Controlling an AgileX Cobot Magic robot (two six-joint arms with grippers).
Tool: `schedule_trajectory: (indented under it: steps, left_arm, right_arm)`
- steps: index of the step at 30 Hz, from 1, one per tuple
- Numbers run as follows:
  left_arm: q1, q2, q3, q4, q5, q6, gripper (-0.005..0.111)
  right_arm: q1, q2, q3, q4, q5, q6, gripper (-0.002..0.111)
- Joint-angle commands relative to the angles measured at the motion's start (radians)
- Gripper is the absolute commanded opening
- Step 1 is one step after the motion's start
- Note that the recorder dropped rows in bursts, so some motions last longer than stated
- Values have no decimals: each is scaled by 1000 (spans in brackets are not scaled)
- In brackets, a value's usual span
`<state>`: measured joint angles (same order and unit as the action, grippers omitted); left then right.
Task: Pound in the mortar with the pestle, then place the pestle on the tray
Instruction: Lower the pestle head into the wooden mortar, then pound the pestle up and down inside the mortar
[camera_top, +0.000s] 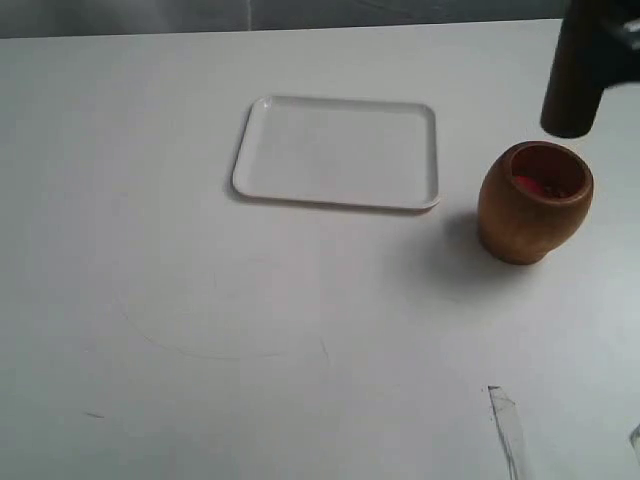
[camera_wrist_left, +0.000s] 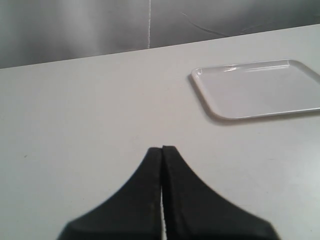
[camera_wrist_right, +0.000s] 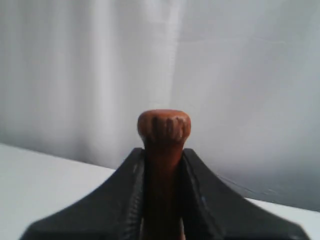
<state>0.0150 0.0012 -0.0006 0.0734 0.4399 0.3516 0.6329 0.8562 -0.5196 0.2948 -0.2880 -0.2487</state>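
My right claw (camera_wrist_right: 163, 155) is clamped on the thin neck of the pestle (camera_wrist_right: 164, 125), whose small knob pokes out just past my fingertips. My left claw (camera_wrist_left: 161, 150) is pressed together on nothing, low over the counter (camera_wrist_left: 75, 125). In the exterior view the pestle's thick end hangs above the mortar (camera_top: 530, 215), a little off toward its far right rim and not touching it. Reddish bits (camera_top: 540, 187) lie inside. To pound well, I judge I should first centre the thick end over the wide mouth. Then I should come straight down and keep the strokes short, since nothing steadies the mortar and it could tip or skid. Farther off, well apart to its left, lies the white tray (camera_top: 340, 150).
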Motion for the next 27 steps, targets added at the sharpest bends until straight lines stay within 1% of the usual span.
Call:
schedule_trajectory:
  steps: [1,3,7,9,10,17,19,22,27]
  left_arm:
    - [-8,-1,1,-7,-3,-8,0]
    - [-8,-1,1,-7,-3,-8,0]
    - [-8,-1,1,-7,-3,-8,0]
    - [-8,-1,1,-7,-3,-8,0]
    - [-8,-1,1,-7,-3,-8,0]
    - [-8,-1,1,-7,-3,-8,0]
    - [-8,-1,1,-7,-3,-8,0]
    - [-8,-1,1,-7,-3,-8,0]
    - [-8,-1,1,-7,-3,-8,0]
  right_arm:
    - [-28,110,23,357,-287,-284,0]
    - [-11,160,70,314,-456,-220,0]
    - [-3,279,189,171,-773,91,0]
    - [-3,344,240,164,-905,157,0]
    - [-3,381,256,155,-933,172,0]
    - [-3,597,272,84,-933,188,0]
    - [-3,648,272,98,-933,204,0]
    - [-3,703,272,174,-933,190,0]
    - [-5,748,272,191,-933,163,0]
